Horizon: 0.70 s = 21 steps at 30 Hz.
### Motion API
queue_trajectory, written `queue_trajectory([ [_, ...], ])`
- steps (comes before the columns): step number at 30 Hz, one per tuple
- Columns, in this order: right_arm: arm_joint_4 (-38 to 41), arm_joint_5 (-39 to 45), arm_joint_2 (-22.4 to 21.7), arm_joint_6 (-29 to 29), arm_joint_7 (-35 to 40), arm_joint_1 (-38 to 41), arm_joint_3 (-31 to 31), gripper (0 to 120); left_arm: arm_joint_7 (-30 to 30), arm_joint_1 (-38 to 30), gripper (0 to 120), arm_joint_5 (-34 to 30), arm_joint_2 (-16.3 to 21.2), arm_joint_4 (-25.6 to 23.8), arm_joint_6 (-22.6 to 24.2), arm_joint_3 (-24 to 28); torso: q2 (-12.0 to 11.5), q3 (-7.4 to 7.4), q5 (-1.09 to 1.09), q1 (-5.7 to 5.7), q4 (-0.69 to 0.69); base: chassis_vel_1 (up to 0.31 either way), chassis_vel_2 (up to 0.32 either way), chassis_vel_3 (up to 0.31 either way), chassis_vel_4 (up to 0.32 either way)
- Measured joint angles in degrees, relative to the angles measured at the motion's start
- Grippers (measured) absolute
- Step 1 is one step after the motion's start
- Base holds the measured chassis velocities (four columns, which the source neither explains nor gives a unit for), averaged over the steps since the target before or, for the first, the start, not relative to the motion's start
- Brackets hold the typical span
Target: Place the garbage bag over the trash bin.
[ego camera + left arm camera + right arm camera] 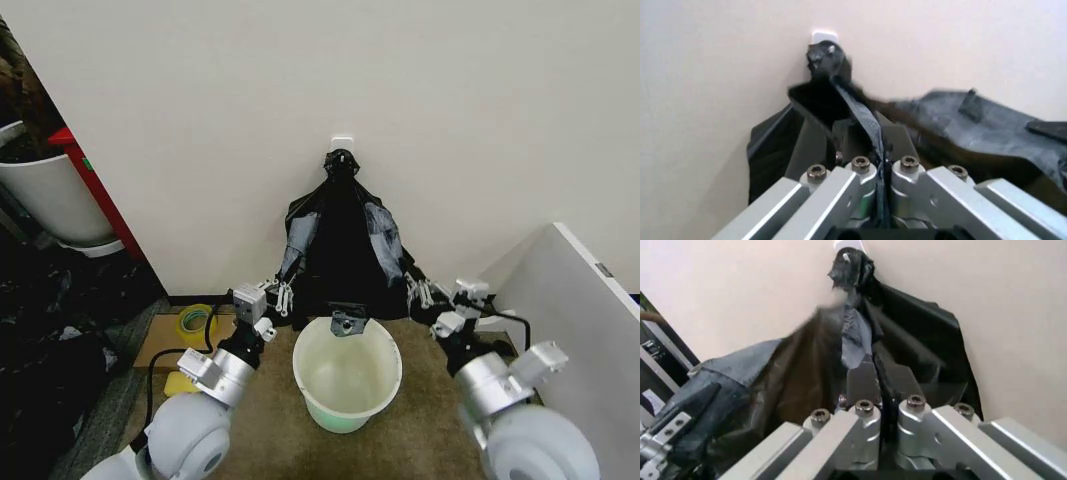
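Two end effectors, left [284, 297] and right [421, 292], pinch one garbage bag [343, 250].

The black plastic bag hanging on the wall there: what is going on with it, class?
The thin, glossy black plastic garbage bag hangs from a white wall hook. The left tool is shut on the bag's left edge and the right tool on its right edge, spreading it. The round cream-white plastic trash bin stands open on the floor directly below, between both arms, with no bag over it yet.
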Motion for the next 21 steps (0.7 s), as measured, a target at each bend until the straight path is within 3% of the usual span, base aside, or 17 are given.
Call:
queue_trajectory([
  [7, 0.76, 0.14, 1.22, 0.29, -0.04, -3.47, -0.33, 0, 0.63, 1.14, 0, 0.12, -0.22, 0.53, -0.49, 0.94, 0.0, 0.0, -0.01, 0.0, 0.0, 0.0, 0.0, 0.0, 0.0],
  [16, -3.08, -0.98, 3.02, 3.28, -0.6, -5.03, -1.04, 0, 0.97, -0.55, 0, 2.04, -3.83, 7.09, -2.2, 4.45, 0.0, 0.01, -0.01, 0.01, 0.0, 0.0, 0.0, 0.0, 0.0],
  [21, -4.9, 0.2, 5.02, 3.93, -0.81, -1.93, -2.24, 0, 0.8, -3.41, 0, 2.79, -6.13, 9.77, -2.72, 5.49, 0.0, 0.01, -0.01, 0.01, 0.0, 0.0, 0.0, 0.0, 0.0],
])
